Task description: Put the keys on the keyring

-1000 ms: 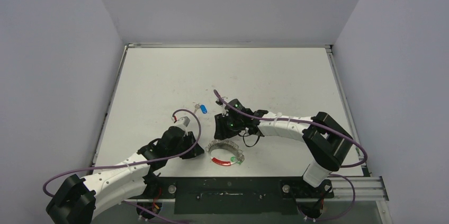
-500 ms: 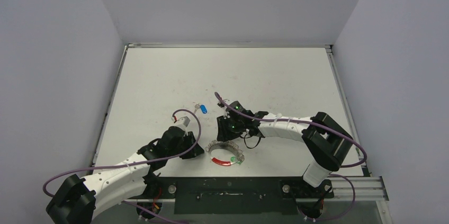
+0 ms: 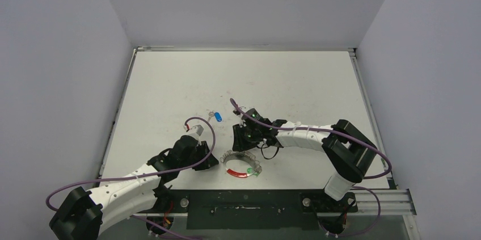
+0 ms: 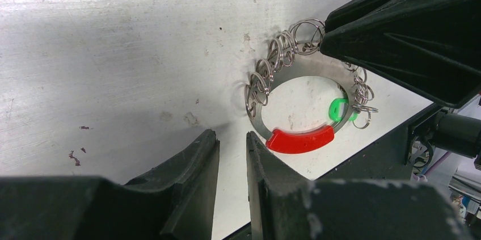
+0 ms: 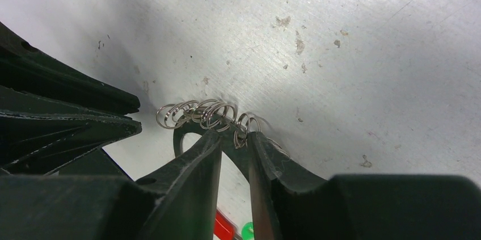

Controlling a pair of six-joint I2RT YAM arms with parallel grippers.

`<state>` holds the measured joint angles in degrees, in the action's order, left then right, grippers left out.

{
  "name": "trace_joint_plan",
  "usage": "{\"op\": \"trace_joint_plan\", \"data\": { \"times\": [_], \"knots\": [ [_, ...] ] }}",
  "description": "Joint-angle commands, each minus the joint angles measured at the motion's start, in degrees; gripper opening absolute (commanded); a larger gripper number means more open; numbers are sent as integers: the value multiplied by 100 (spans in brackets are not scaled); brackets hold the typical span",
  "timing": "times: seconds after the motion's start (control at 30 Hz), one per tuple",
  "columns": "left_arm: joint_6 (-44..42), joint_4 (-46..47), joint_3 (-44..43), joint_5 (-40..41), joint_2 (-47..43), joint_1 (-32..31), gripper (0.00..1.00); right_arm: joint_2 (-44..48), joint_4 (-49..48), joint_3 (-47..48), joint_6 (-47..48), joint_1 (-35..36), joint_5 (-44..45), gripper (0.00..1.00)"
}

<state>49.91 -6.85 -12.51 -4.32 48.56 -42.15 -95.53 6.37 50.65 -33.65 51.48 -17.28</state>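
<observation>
The green-headed silver key (image 4: pixel 338 109) is judged already hung on the red-sleeved silvery coiled-wire keyring (image 3: pixel 240 165) at lower centre, the blue-headed silver key (image 3: pixel 218 117) just upper left is left unthreaded, the right pincer (image 5: pixel 234 138) is seen narrowed on the ring's rim, and the left pincer (image 4: pixel 231 155) is held narrow and empty beside it.

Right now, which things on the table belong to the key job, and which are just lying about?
For the job:
keyring, with its red sleeve
green-headed key, at the ring's band
blue-headed key, apart on the table
right pincer, over the ring's small loops

Not for the job:
purple cables, fixed to the arms
scuff marks
</observation>
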Motion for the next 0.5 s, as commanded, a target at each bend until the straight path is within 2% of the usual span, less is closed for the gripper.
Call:
{"op": "trace_joint_plan", "data": {
  "times": [0.0,0.47],
  "knots": [
    [-61,28,-43,4,-65,41,23,-15,-120,51,28,74,100,27],
    [-50,-11,-23,23,-116,41,23,-141,-13,96,60,171,291,25]
  ]
}}
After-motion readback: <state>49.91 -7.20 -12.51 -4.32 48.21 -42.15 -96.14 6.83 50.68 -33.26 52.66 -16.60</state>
